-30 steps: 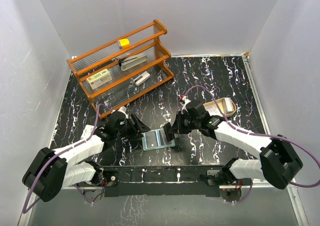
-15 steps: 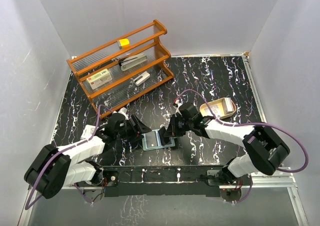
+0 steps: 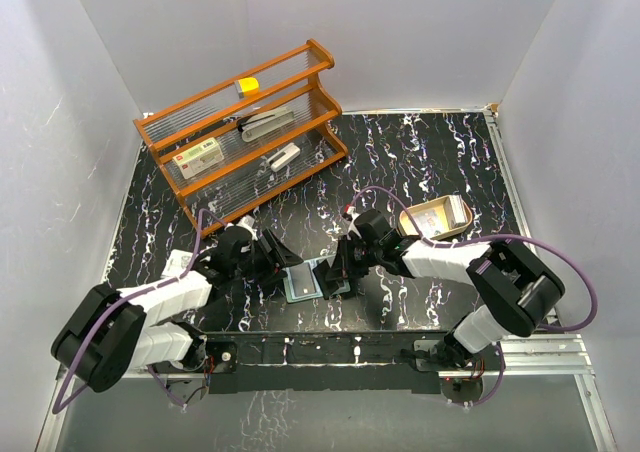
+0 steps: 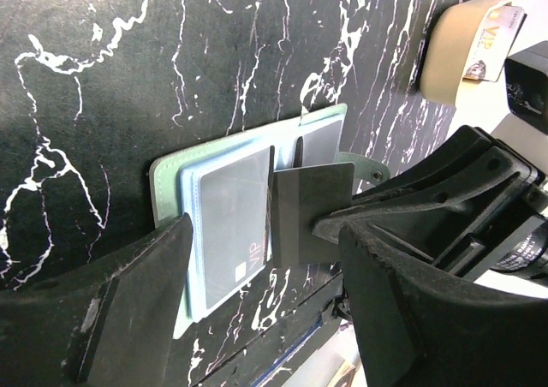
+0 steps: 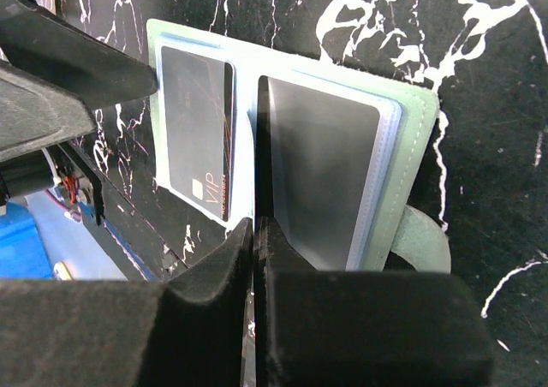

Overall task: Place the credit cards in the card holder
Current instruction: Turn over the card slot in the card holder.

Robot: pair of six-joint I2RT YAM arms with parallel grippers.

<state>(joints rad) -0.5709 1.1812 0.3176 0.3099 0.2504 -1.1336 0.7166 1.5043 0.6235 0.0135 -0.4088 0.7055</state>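
Right pincer (image 5: 254,241): clamped on a dark credit card (image 4: 312,207), over the open card holder (image 5: 418,122) on the worktop (image 3: 420,152). Left pincer (image 4: 261,258): apart, alongside. Step: insertion. Next: likely a square, gentle slide in.

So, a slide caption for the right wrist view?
Shut right pincer holds a dark card edge-on at the open card holder.
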